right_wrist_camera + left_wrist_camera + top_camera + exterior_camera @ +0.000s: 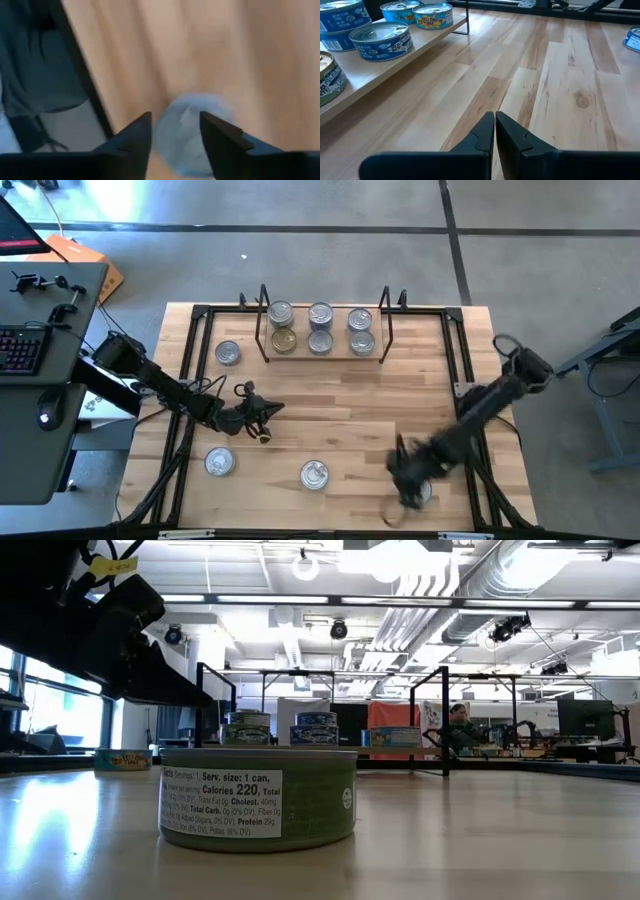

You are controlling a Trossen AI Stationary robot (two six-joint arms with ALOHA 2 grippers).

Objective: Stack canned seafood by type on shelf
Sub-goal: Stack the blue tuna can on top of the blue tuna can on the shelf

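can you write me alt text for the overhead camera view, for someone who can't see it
Seen from above, the right end effector reaches over a tin near the table's front right corner. Six tins sit on the shelf at the back, three more lie loose on the tabletop, and the left end effector hovers mid-left.

From table level I see a green-labelled tin [258,794] standing upright close on the surface [480,840], its nutrition panel facing me. Behind it the shelf [440,720] carries stacked tins [316,728]. A dark arm [100,630] crosses overhead.
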